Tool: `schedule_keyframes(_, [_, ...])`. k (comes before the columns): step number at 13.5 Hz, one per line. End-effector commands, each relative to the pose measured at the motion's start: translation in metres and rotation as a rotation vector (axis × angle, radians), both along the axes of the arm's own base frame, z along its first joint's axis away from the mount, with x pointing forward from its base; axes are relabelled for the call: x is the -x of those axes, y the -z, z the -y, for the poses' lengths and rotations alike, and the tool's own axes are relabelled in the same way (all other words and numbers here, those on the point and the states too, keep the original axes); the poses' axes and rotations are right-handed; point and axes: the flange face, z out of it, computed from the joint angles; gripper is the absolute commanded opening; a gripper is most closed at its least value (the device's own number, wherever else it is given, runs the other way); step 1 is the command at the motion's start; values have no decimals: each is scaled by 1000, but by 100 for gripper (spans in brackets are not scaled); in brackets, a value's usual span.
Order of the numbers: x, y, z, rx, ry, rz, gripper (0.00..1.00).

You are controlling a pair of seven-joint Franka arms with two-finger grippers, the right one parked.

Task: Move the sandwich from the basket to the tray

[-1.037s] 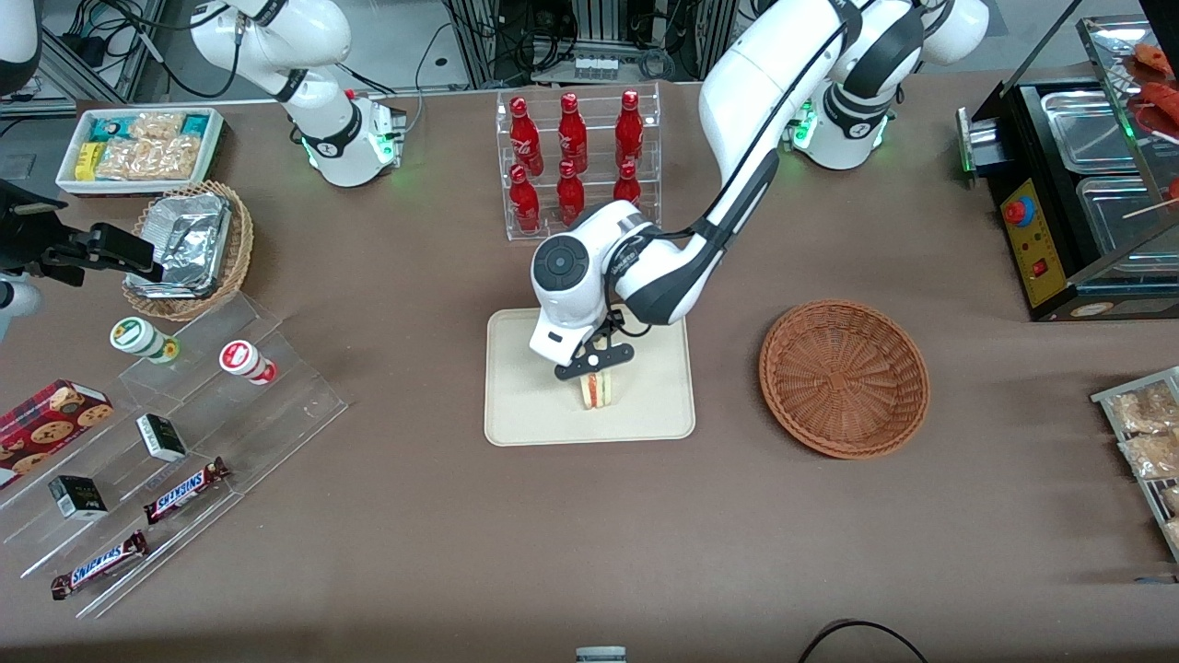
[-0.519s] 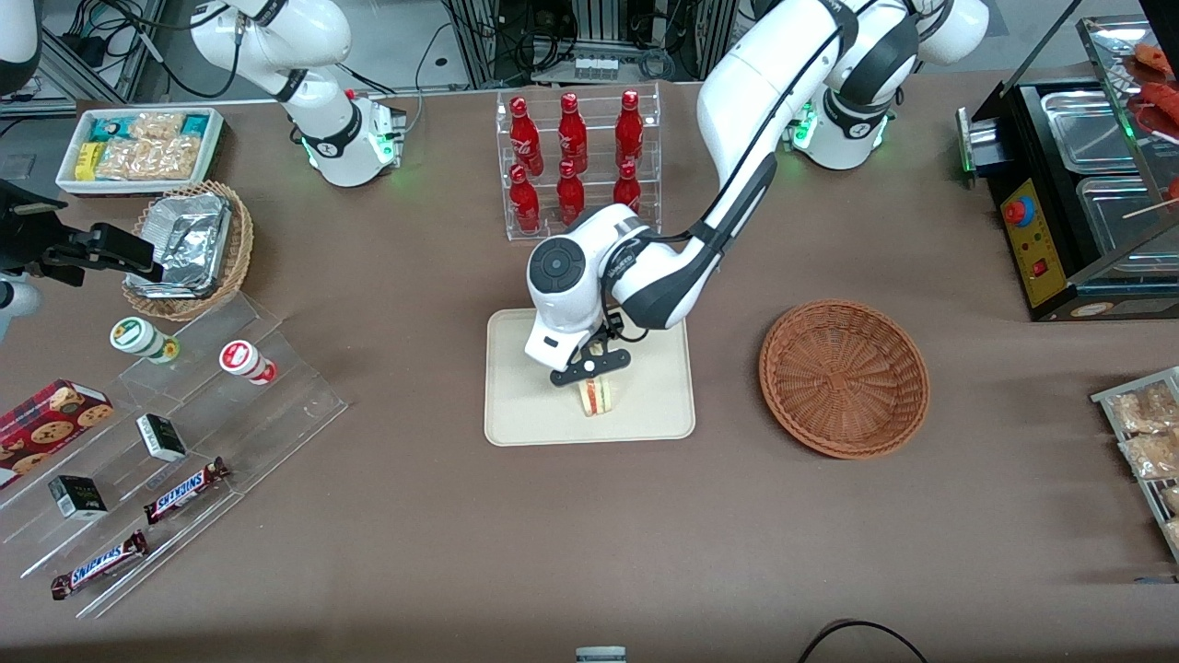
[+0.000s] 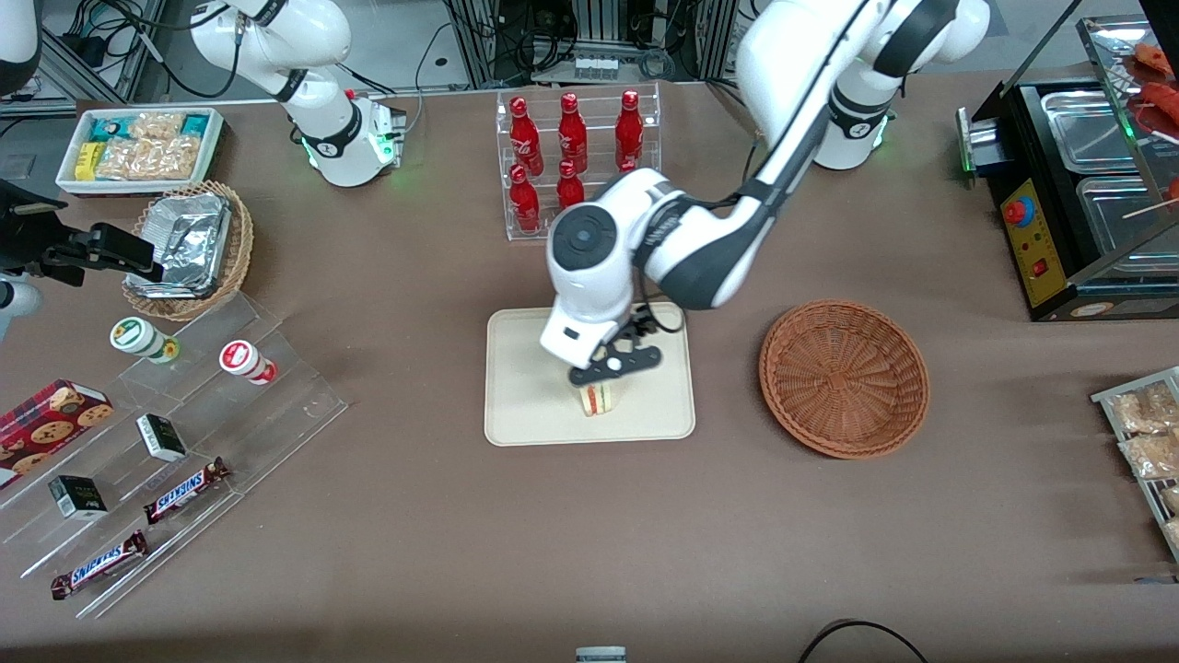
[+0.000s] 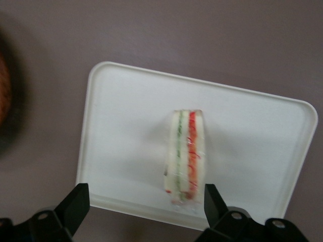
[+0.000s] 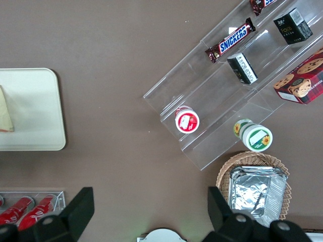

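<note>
The sandwich (image 3: pixel 596 399) stands on its edge on the cream tray (image 3: pixel 534 387), its red and green layers facing up at the wrist camera (image 4: pixel 185 151). My left gripper (image 3: pixel 612 364) hangs open well above it, and the two black fingers (image 4: pixel 75 206) are spread wide and touch nothing. Both fingers are well clear of it. The reddish-brown wicker basket (image 3: pixel 843 378) lies empty beside the tray, toward the working arm's end. The tray (image 5: pixel 30 111) and a corner of the sandwich (image 5: pixel 5 118) also show in the right wrist view.
A clear rack of red bottles (image 3: pixel 576 157) stands farther from the front camera than the tray. Toward the parked arm's end are a stepped acrylic shelf of snacks (image 3: pixel 184 433), a tan basket with foil containers (image 3: pixel 193 249) and a white snack box (image 3: pixel 138 147). A black warmer (image 3: pixel 1078 184) stands at the working arm's end.
The gripper has let go of the sandwich and risen above it, shifting slightly toward the working arm's end. The sandwich stays standing on the tray.
</note>
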Motion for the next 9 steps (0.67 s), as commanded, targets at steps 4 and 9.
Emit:
schedule_keyframes(4, [-21, -8, -86, -40, 54, -57, 100])
schedule_keyframes(9, [-42, -34, -214, -36, 176, -89, 100])
